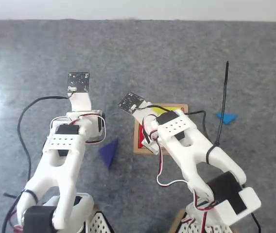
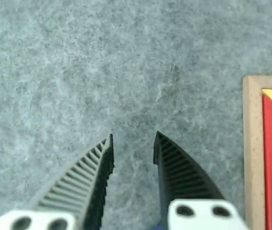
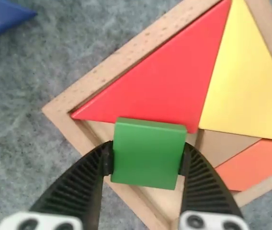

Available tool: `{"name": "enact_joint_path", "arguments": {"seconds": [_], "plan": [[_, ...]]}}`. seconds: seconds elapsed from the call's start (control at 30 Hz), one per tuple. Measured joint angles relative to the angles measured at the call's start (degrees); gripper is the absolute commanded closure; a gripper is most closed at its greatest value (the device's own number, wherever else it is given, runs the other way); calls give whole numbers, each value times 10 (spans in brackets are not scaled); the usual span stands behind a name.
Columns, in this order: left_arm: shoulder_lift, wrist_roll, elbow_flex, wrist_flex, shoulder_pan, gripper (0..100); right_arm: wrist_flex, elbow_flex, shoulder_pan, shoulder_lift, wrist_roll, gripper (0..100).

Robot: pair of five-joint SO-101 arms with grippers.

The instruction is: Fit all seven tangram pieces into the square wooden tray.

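Note:
The square wooden tray [image 3: 121,52] holds a large red triangle [image 3: 164,86], a large yellow triangle [image 3: 246,86] and an orange piece [image 3: 255,165]. My right gripper [image 3: 145,160] is shut on a green square [image 3: 148,153], held just above the tray's bare corner next to the red triangle. In the high view the right arm [image 1: 177,128] covers most of the tray [image 1: 140,146]. My left gripper [image 2: 133,139] stands open over bare grey table, with the tray's rim [image 2: 252,143] off to its side. A dark blue triangle [image 1: 110,151] lies between the two arms.
A small light blue triangle [image 1: 226,117] lies on the table to the right of the tray. A black cable tie [image 1: 224,97] stands up from the right arm. The dark blue piece [image 3: 2,19] also lies just off the tray's corner.

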Motion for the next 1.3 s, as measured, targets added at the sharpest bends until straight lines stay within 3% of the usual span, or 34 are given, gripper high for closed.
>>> {"name": "enact_joint_path", "arguments": {"seconds": [0.47, 1.13, 1.3], "plan": [[0, 4, 0, -4, 50, 869, 23, -7, 52, 0, 33, 868], [0, 4, 0, -4, 52, 869, 43, -16, 13, 0, 35, 867], [0, 4, 0, -4, 52, 869, 43, -16, 13, 0, 35, 790]]}}
